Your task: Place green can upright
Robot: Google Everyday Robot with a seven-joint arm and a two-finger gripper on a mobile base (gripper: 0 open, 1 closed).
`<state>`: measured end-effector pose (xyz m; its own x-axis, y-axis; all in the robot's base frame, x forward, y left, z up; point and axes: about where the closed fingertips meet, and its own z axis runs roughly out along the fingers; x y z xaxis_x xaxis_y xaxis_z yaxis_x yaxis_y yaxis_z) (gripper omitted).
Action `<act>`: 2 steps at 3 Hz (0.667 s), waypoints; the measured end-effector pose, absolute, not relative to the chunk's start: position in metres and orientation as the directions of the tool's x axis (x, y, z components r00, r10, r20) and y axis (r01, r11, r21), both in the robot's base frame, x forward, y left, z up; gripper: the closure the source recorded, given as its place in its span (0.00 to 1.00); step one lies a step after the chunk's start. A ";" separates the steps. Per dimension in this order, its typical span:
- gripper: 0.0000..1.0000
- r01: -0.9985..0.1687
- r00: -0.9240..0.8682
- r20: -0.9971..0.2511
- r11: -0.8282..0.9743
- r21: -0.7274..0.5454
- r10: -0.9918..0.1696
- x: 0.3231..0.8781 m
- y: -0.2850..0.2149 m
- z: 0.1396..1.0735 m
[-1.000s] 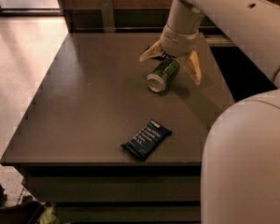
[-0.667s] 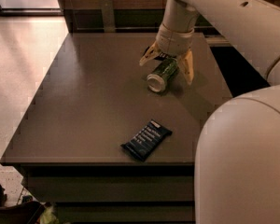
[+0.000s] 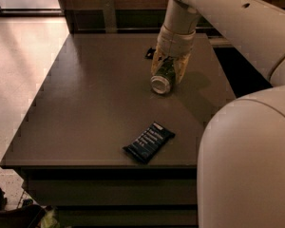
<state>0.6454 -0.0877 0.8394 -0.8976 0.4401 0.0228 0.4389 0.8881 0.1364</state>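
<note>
the gripper (image 3: 169, 74) is down over the green can (image 3: 162, 83) on the far half of the desk (image 3: 85, 103), its pale fingers (image 3: 183, 68) closed against the can's two sides. the can is not upright: it leans with its silver end facing the desk's near edge, low over the top; whether it touches the surface i cannot tell. a dark snack bar (image 3: 148, 142) lies flat well in front of the can. a small dark thing (image 3: 150, 52) sits just behind the can
</note>
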 end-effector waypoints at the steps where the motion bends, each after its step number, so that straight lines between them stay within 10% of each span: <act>1: 0.93 0.437 -0.898 0.020 0.889 0.140 0.439 0.647 -0.086 0.838; 2: 1.00 0.435 -0.899 0.018 0.889 0.143 0.437 0.649 -0.085 0.836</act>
